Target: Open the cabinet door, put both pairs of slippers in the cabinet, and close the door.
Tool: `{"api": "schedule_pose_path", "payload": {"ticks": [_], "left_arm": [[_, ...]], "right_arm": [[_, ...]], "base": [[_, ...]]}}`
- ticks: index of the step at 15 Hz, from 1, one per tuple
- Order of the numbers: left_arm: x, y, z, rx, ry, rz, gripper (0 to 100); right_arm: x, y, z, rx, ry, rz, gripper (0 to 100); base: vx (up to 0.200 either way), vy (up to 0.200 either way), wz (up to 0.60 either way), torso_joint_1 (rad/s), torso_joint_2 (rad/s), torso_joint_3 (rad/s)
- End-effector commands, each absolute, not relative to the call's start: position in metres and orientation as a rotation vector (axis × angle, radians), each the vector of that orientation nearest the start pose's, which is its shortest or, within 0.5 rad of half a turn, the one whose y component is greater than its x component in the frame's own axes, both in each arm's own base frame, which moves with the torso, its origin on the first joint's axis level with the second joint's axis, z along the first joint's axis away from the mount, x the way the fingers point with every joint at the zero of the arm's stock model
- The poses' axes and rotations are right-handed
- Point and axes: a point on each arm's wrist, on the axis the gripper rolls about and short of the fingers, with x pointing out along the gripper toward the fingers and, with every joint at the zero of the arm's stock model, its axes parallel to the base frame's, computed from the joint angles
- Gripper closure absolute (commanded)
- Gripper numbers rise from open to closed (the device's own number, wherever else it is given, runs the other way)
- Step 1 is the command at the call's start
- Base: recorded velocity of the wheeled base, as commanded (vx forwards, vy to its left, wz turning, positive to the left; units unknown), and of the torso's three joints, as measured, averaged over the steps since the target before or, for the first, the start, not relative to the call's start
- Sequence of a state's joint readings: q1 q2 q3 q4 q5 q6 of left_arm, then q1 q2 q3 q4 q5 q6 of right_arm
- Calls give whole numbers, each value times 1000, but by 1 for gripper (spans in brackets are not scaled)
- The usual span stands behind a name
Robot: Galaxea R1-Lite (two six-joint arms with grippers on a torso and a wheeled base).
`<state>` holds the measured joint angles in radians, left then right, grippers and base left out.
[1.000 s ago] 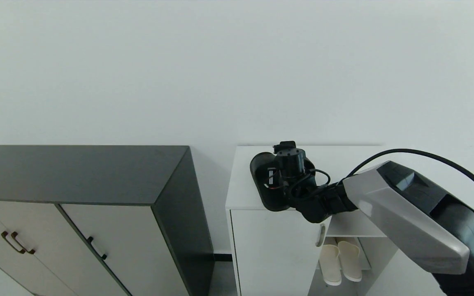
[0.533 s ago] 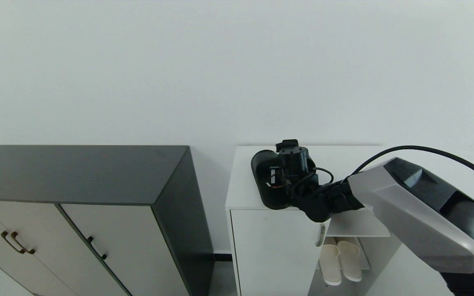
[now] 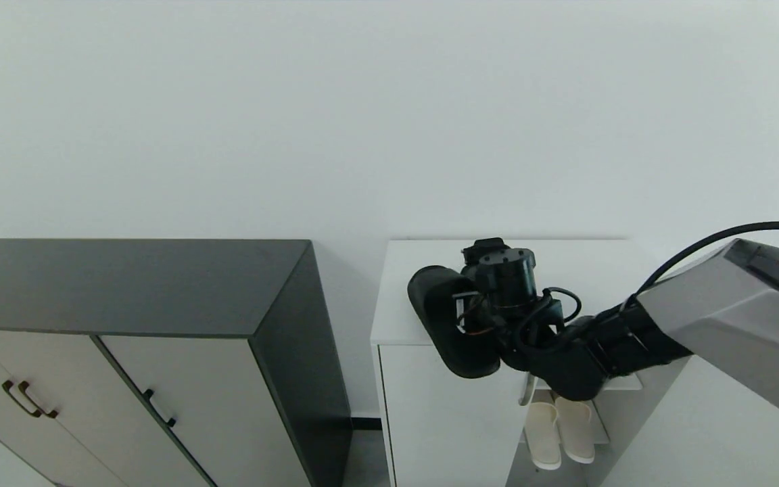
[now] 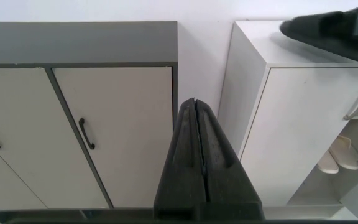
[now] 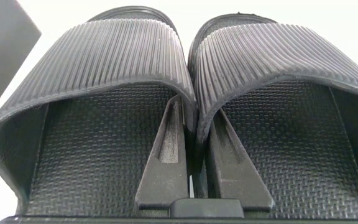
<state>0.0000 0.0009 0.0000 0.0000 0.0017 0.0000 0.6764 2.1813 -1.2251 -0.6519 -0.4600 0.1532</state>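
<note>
Your right tool point(image 5: 194, 112) pinches together the ribbed, arched straps of the black rubber slippers point(image 5: 104, 68), pebbled footbeds on either side; your left tool point(image 4: 196, 106) is pressed closed, empty

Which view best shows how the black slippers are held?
The right wrist view: its fingers pinch the two inner strap edges of the black slippers together. The head view shows the pair side-on beside the wrist, grip hidden; the left wrist view catches a dark part above the white cabinet.
</note>
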Motion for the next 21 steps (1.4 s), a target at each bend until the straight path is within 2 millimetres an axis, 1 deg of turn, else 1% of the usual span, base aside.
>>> {"api": "schedule_pose_path", "payload": {"ticks": [1, 3, 5, 6, 11, 21], "left_arm": [[-23, 0, 76, 0, 2, 2, 100], [-23, 0, 76, 2, 2, 2, 100], [-23, 0, 76, 3, 2, 0, 100], [-23, 0, 76, 2, 2, 0, 100], [-23, 0, 76, 2, 2, 0, 100], [-23, 0, 76, 2, 2, 2, 100]], "right_arm": [[293, 234, 139, 2, 269, 267, 100], [272, 220, 135, -23, 302, 286, 100], [265, 215, 131, -34, 322, 287, 100], [264, 214, 132, -33, 322, 287, 100], [255, 225, 132, -40, 318, 323, 100], [254, 227, 131, -47, 322, 327, 100]], "base": [[0, 0, 0, 0, 0, 0], [0, 0, 0, 0, 0, 0], [0, 0, 0, 0, 0, 0], [0, 0, 0, 0, 0, 0], [0, 0, 0, 0, 0, 0], [-200, 0, 0, 0, 2, 3]]}}
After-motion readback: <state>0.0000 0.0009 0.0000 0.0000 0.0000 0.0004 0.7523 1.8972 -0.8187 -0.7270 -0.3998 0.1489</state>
